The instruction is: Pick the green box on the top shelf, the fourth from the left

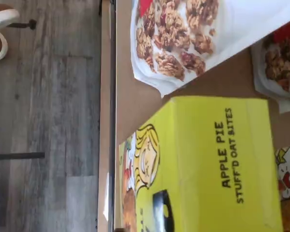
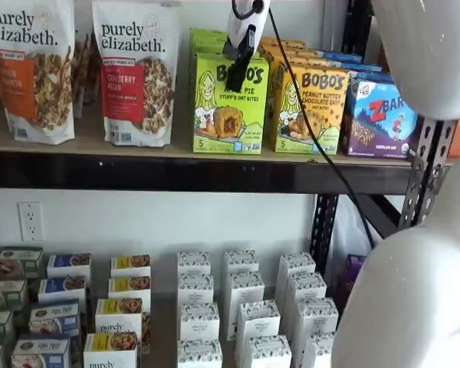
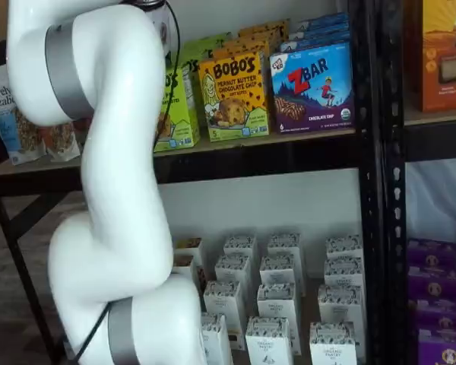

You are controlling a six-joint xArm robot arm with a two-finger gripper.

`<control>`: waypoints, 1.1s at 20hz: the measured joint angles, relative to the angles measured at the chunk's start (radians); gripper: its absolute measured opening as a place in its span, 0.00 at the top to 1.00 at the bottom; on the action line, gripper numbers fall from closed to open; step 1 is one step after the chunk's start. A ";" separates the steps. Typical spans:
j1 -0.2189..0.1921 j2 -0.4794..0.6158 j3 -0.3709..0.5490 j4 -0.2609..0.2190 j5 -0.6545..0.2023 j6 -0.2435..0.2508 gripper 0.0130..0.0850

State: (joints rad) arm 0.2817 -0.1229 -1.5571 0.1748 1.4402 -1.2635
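arm [image 3: 114,190] hides most of green box [image 3: 178,103].

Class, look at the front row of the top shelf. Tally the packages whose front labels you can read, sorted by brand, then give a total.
Purely Elizabeth granola bags: 2
Bobo's boxes: 2, the green box and the orange-yellow box
Zbar box: 1
Total: 5

Even, soft indoor light, no hard glare. Wrist view is fairly sharp w/ readable print on green box [image 1: 217,164]; shelf views sharp too, shadow under top shelf [image 2: 176,172].
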 joint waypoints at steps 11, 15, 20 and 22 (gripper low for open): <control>-0.001 0.006 -0.001 -0.003 -0.010 -0.002 0.11; -0.003 0.006 -0.001 0.003 -0.011 -0.003 0.22; -0.005 0.016 -0.018 0.007 0.010 -0.004 0.33; -0.005 0.017 -0.022 0.006 0.014 -0.004 0.33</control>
State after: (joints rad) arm 0.2772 -0.1057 -1.5786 0.1806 1.4538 -1.2672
